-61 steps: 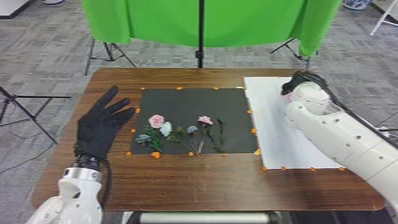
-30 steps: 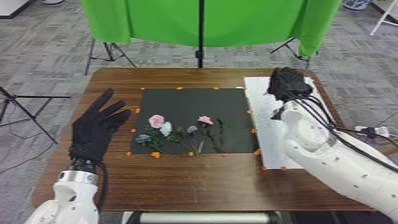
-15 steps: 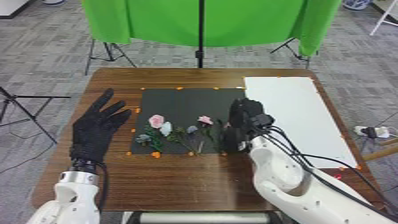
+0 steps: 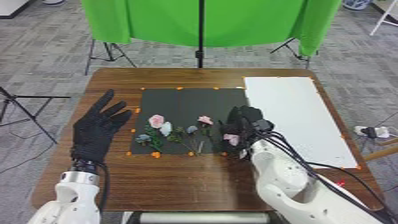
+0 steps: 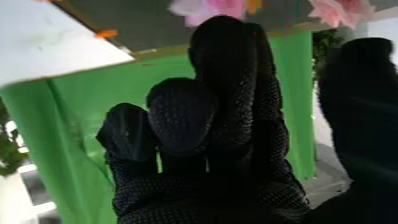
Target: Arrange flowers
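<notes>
In the head view, my right hand (image 4: pixel 242 121) is over the black mat's right edge, its fingers partly closed. A pink flower (image 4: pixel 232 139) shows against the glove; contact is unclear. Left of it on the mat (image 4: pixel 191 102) lie a pink rose (image 4: pixel 156 120), a white flower (image 4: pixel 166 129), pale blue flowers (image 4: pixel 192 129) and another pink flower (image 4: pixel 205 120), with green stems. My left hand (image 4: pixel 92 131) is open left of the mat. In the right wrist view, my right hand (image 5: pixel 233 95) has its thumb apart from the fingers; a pink-purple flower (image 5: pixel 209 7) is beyond the fingertips.
A white sheet (image 4: pixel 289 110) covers the right part of the brown table (image 4: pixel 178 185). Orange marks line the mat and sheet. Behind the table hangs a green cloth (image 4: pixel 253 25) on stands.
My right hand has swung from the white sheet's far end left and toward the near side, to the mat's right edge. A pink flower has come into sight beside it. My left hand has barely shifted.
</notes>
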### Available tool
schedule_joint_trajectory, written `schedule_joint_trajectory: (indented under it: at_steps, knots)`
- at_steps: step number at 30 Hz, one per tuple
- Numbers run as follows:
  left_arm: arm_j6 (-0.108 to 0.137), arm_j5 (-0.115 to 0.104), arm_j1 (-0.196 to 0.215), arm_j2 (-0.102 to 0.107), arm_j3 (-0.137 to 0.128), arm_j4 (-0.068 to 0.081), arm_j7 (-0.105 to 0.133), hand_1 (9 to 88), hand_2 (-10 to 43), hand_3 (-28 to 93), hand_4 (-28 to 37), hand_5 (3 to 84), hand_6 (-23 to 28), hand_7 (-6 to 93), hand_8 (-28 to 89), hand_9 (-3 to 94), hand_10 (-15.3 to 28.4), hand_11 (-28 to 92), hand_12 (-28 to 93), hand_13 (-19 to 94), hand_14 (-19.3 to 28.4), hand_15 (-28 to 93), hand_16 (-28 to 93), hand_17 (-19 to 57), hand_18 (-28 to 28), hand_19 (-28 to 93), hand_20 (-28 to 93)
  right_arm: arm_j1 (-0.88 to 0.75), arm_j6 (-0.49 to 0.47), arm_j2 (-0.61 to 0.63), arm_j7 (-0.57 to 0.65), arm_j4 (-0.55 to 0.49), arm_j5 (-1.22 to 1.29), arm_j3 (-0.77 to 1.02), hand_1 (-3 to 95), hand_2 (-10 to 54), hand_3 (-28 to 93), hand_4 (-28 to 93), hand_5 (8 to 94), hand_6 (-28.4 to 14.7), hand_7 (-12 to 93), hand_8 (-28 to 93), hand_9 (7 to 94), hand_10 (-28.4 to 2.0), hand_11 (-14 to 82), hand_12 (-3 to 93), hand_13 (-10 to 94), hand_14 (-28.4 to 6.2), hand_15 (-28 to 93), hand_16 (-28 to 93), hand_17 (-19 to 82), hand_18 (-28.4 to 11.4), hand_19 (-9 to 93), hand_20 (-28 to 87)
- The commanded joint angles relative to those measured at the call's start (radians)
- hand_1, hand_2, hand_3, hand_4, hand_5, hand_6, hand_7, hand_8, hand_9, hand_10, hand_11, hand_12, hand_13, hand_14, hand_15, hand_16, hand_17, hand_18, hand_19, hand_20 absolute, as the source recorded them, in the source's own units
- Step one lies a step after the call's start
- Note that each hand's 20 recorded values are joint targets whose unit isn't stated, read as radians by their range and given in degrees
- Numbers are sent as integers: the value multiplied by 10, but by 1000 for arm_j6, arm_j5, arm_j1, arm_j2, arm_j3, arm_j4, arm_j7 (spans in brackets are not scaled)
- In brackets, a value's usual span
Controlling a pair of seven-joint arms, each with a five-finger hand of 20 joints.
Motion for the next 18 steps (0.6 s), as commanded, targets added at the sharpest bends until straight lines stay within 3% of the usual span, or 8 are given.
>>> schedule_joint_trajectory:
  at_steps: [1, 4, 6, 8, 9, 14, 17, 18]
  knots:
    - [5, 5, 15, -8, -2, -2, -16, 236, 61, 786, -267, 331, 66, 134, -103, 329, 191, 250, 124, 265, 275, 549, -74, -67, 284, 526, 264, -68, -5, 40, -31, -103, 40, 91, 286, -95, 701, -283, 680, 14, 116, -123, 862, -108, 466, 205, 726, -115, 820, 199, 356, -230, 932, 706]
    - [-1, 13, 12, -17, -4, 4, -30, 235, 62, 785, -268, 331, 65, 134, -103, 329, 192, 249, 124, 264, 275, 549, -74, -67, 284, 527, 264, -169, -76, -10, -78, -168, 240, 262, 265, -95, 707, -283, 657, 8, 113, -120, 835, -117, 443, 193, 702, -124, 815, 196, 338, -229, 932, 698]
    - [1, 22, 17, -21, -5, 4, -35, 234, 62, 786, -269, 331, 64, 134, -103, 329, 192, 249, 124, 263, 275, 549, -74, -67, 284, 527, 264, -242, -103, -77, -86, -202, 486, 401, 256, -83, 722, -282, 622, 5, 117, -121, 788, -136, 369, 176, 658, -131, 776, 166, 289, -231, 925, 604]
    - [-1, 17, 24, -23, -8, 4, -29, 233, 62, 786, -269, 333, 61, 133, -104, 329, 192, 249, 124, 263, 275, 548, -75, -67, 284, 527, 263, -278, -119, -139, -105, -204, 693, 503, 245, -59, 739, -282, 593, 3, 126, -122, 718, -161, 294, 156, 587, -146, 705, 125, 202, -245, 829, 528]
    - [-8, 24, 23, -30, -12, 6, -40, 233, 62, 786, -270, 335, 60, 133, -105, 329, 192, 249, 124, 264, 276, 549, -74, -67, 284, 526, 263, -300, -133, -167, -133, -197, 797, 556, 240, -55, 749, -282, 584, 6, 133, -126, 686, -162, 265, 148, 556, -154, 647, 102, 164, -246, 764, 496]
    - [-16, 41, 20, -37, -9, 15, -37, 230, 62, 785, -274, 341, 48, 128, -106, 332, 186, 240, 121, 263, 274, 547, -75, -68, 284, 525, 262, -347, -91, -188, -293, -134, 1038, 636, 231, -52, 779, -283, 543, 20, 145, -137, 569, -163, 175, 130, 444, -184, 417, 108, 58, -242, 572, 318]
    - [-7, 69, 25, -40, -6, 20, -42, 228, 62, 782, -277, 338, 42, 125, -106, 332, 182, 236, 121, 264, 273, 545, -74, -68, 284, 524, 262, -371, -68, -209, -354, -104, 1179, 670, 231, -41, 780, -283, 532, 25, 147, -136, 534, -162, 154, 128, 412, -187, 358, 111, 47, -240, 547, 290]
    - [-15, 78, 24, -43, -7, 27, -47, 227, 62, 781, -278, 337, 41, 124, -105, 331, 180, 232, 120, 265, 273, 544, -74, -68, 284, 524, 262, -377, -81, -218, -372, -90, 1223, 684, 232, -38, 780, -283, 529, 27, 148, -138, 529, -163, 149, 131, 411, -187, 345, 132, 46, -239, 548, 283]
